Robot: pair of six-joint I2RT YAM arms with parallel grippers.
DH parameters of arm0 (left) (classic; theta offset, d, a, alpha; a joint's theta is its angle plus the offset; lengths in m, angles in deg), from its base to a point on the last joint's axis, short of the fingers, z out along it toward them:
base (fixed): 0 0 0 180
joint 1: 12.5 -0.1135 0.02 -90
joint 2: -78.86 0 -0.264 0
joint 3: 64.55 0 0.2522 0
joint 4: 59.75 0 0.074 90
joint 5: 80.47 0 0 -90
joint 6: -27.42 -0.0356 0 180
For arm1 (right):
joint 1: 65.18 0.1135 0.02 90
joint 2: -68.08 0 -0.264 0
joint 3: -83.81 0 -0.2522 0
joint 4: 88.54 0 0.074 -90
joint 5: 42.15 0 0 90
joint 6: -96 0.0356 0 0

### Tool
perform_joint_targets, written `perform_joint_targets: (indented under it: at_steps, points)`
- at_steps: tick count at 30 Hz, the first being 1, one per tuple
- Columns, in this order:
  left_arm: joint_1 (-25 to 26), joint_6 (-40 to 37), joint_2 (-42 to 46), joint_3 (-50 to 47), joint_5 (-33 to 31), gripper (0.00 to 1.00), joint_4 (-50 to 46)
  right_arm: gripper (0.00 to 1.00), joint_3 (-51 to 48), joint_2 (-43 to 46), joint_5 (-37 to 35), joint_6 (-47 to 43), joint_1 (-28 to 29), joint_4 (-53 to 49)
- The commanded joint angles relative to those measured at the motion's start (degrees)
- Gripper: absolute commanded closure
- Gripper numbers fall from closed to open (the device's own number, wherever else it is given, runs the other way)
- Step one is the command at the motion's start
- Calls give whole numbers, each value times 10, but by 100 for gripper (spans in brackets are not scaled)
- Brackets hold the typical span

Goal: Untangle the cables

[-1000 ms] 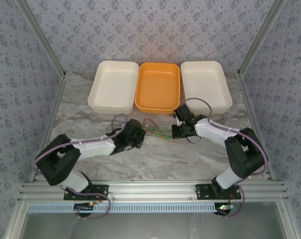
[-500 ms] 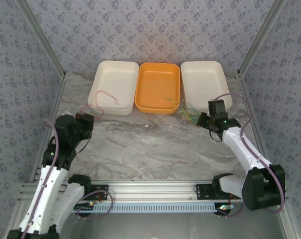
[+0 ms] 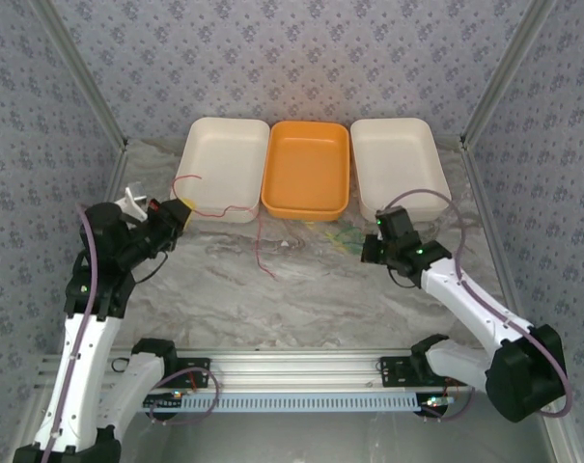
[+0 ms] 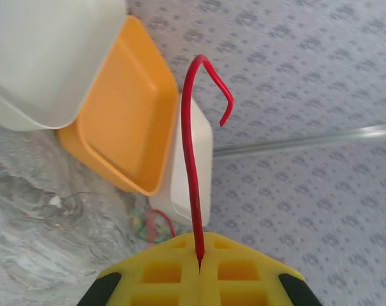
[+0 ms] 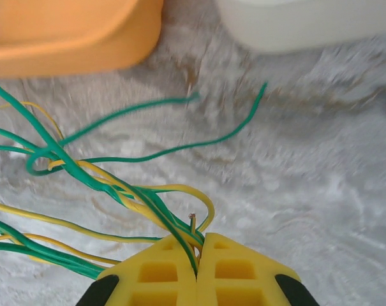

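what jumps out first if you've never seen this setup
A red wire sticks up from the shut left gripper at the table's left. On the right, the right gripper pinches a tangle of green and yellow wires lying on the table near the orange tray.

We count two cream trays (image 3: 221, 172) (image 3: 400, 166), one orange tray (image 3: 306, 172), one red cable (image 4: 189, 159), and green and yellow cables (image 5: 151, 199) too tangled for us to number.

My work surface is a grey-white marbled tabletop (image 3: 301, 289). Patterned blue-grey wall panels (image 3: 301, 58) enclose it on three sides, joined by aluminium corner posts (image 3: 79, 72). Lighting is even.
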Motion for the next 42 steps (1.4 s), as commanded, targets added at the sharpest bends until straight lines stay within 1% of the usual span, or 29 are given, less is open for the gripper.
perform_joint_targets:
  at_steps: [1, 4, 5, 7, 9, 10, 11, 13, 15, 19, 20, 21, 23, 25, 27, 31, 38, 42]
  points:
    - [28, -16, 6, 3, 29, 100, 38, 100, -28, -33, -33, 50, 36, 21]
    - [60, -17, 9, -12, 6, 100, 66, 99, -30, -82, -34, 67, 55, 43]
    - [68, -13, 11, -22, -3, 100, 78, 92, -26, -100, -33, 73, 57, 43]
    - [83, -4, 14, -44, -13, 100, 107, 74, -15, -124, -27, 74, 63, 40]
    - [100, 3, 20, -69, -34, 100, 128, 57, -6, -124, -44, 103, 82, 28]
    - [110, 5, 23, -84, -44, 100, 145, 52, -5, -112, -58, 115, 95, 23]
    - [122, 3, 26, -98, -55, 100, 158, 49, -8, -93, -68, 124, 110, 22]
    - [139, -12, 26, -116, -71, 100, 167, 47, -13, -52, -96, 146, 129, 12]
    - [150, -31, 23, -127, -87, 100, 156, 46, -15, -6, -125, 161, 144, -6]
    - [154, -43, 26, -167, -83, 100, 176, 46, -25, 80, -165, 155, 167, -17]
    - [154, -46, 28, -173, -79, 100, 180, 45, -31, 97, -161, 140, 171, -6]
    - [155, -48, 28, -177, -76, 100, 182, 45, -38, 107, -141, 118, 173, 17]
    - [155, -56, 29, -180, -68, 100, 181, 45, -55, 114, -48, 38, 176, 96]
    - [155, -65, 26, -178, -59, 100, 175, 44, -52, 97, 8, -21, 193, 140]
    - [155, -73, 22, -174, -53, 100, 167, 43, -39, 71, 25, -69, 214, 161]
    - [155, -81, 19, -170, -40, 100, 160, 42, -9, 15, 60, -139, 233, 200]
    - [156, -87, 19, -167, -35, 100, 144, 43, 36, -99, 96, -155, 238, 269]
    - [156, -85, 23, -170, -35, 100, 144, 49, 72, -164, 103, -139, 238, 285]
